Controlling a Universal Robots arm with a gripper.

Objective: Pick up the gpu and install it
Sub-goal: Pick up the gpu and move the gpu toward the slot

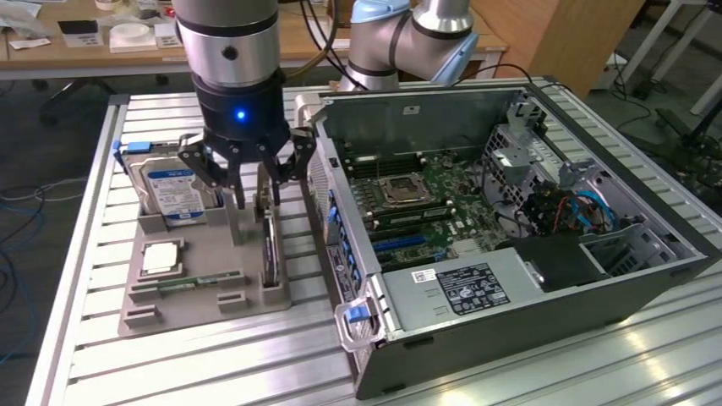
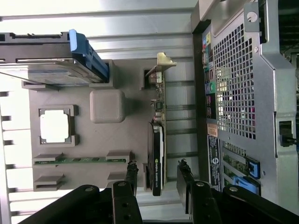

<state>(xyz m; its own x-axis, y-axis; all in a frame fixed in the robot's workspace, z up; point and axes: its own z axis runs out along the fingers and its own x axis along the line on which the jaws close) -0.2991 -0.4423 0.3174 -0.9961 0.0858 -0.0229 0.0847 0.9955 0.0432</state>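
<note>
The tool (image 1: 257, 199) hangs right above the gpu (image 1: 270, 254), jaws part-open and gripping nothing, straddling the card (on edge in the grey holder (image 1: 169, 300), long axis running between the fingers).

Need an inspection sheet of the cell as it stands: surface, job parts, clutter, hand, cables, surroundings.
Surface: slotted aluminium table carrying a grey fixture tray.
Job's things: gpu on edge in its tray slot; open PC case beside the tray.
Clutter: hard drive, CPU, memory stick, all in the tray.
Grippers: hand open, fingers straddling the gpu, not touching.
Cables: blue cables inside the case; floor cables at the exterior view's left.
Surroundings: wooden desk behind.
</note>
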